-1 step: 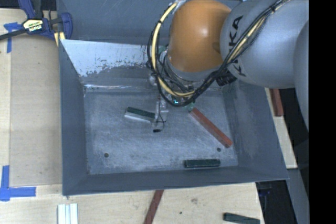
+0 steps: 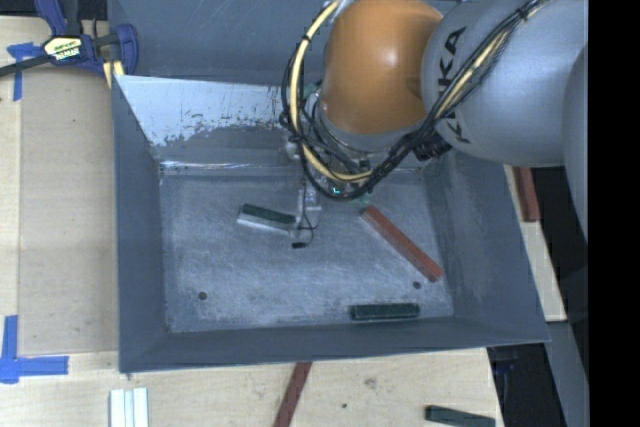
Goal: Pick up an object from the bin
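My gripper (image 2: 304, 229) hangs low over the middle of the bin floor, its fingers pointing down. A small dark green flat bar (image 2: 265, 217) lies just to its left, with its right end at the fingertips. I cannot tell whether that end sits between the fingers. A reddish-brown stick (image 2: 401, 242) lies slanted on the floor to the right of the gripper.
Another dark green bar (image 2: 385, 312) rests along the bin's front wall, right of centre. The arm with its orange cover and cables hangs over the back right of the bin and hides the floor there.
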